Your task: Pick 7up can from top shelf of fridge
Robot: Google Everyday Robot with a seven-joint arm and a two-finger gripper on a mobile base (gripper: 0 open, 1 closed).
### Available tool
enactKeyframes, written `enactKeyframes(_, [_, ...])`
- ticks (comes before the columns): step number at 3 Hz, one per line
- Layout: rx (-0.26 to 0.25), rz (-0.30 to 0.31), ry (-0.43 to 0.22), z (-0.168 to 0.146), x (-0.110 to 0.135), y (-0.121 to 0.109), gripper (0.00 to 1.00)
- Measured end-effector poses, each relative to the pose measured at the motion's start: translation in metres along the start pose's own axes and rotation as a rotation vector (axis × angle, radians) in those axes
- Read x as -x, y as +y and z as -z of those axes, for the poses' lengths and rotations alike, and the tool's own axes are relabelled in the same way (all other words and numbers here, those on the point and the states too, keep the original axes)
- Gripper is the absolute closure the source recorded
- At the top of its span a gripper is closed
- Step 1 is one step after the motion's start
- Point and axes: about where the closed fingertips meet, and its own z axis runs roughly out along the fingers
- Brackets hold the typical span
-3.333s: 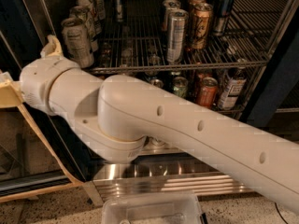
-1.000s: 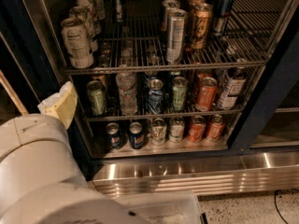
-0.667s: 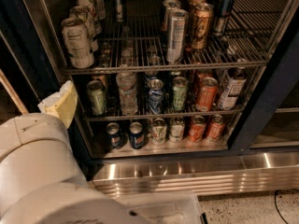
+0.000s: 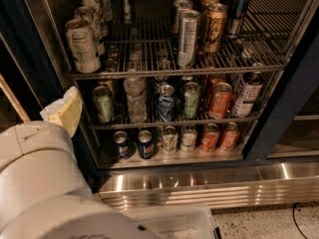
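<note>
One 7up can (image 4: pixel 82 45) stands at ten o'clock on the top shelf (image 4: pixel 149 73) of the fridge (image 4: pixel 281 111); the gripper (image 4: pixel 65 111) hangs at nine o'clock, its grip I cannot tell.

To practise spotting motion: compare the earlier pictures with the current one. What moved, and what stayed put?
The robot arm, earlier stretched across the fridge hiding the lower shelves, swung back to the lower left, uncovering them. The gripper is in view at the left. The 7up can and other cans on the top shelf stayed put.
</note>
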Motion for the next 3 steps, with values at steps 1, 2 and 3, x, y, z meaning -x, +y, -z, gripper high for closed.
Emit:
enactKeyframes(1, [0.000, 0.000, 0.000, 0.0000, 0.0000, 0.0000, 0.00])
enactKeyframes(2, [0.000, 0.000, 0.000, 0.0000, 0.0000, 0.0000, 0.00])
enactKeyframes(3, [0.000, 0.000, 0.000, 0.0000, 0.0000, 0.0000, 0.00])
